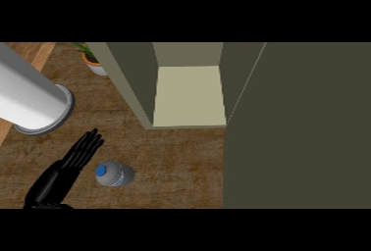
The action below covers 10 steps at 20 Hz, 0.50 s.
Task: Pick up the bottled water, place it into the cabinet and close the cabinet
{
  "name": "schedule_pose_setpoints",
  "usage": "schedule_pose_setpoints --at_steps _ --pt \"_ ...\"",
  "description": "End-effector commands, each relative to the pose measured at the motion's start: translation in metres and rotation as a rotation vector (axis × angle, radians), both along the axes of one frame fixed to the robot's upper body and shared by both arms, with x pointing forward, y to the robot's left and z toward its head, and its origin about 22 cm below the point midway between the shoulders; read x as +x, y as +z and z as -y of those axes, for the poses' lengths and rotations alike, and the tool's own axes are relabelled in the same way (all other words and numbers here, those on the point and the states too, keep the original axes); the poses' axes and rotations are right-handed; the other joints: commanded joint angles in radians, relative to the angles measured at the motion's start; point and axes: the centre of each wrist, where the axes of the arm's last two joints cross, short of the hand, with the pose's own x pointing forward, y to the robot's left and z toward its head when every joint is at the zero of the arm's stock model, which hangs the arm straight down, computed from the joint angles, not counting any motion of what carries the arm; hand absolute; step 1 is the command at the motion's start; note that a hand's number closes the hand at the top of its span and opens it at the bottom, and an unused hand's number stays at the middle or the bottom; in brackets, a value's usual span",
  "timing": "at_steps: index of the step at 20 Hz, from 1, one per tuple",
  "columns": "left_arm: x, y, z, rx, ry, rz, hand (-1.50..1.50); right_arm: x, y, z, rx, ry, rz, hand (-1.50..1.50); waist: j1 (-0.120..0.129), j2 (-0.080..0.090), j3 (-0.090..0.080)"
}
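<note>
The step in hand looks like the pick-up. The left hand (72, 164) stands with released, straight fingers just beside the bottled water (115, 173), which stands upright on the wooden counter (174, 166). Next, I think, the fingers must curl round the bottle. The cabinet (190, 93) is open; its door (297, 127) stands at the right. A white cylinder (29, 95) and a potted plant (92, 61) stand apart at the left.

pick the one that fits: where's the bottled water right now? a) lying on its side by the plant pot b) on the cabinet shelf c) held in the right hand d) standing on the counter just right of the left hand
d, the bottled water stands upright on the wooden counter, blue cap up, just right of the open left hand, while the cabinet shelf holds nothing.
</note>
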Motion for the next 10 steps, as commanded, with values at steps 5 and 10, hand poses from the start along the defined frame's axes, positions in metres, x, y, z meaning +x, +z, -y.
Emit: schedule_pose_setpoints --at_steps 5,10 --pt "0.013 -0.061 -0.010 -0.014 0.067 -0.019 -1.50 -0.023 0.032 0.001 -0.011 0.009 0.057 -1.50 -0.006 0.001 -0.001" --pt "0.024 -0.085 0.000 -0.012 0.051 -0.046 -1.50 -0.029 0.018 0.007 -0.011 0.028 0.048 -1.50 -0.008 0.000 0.000"
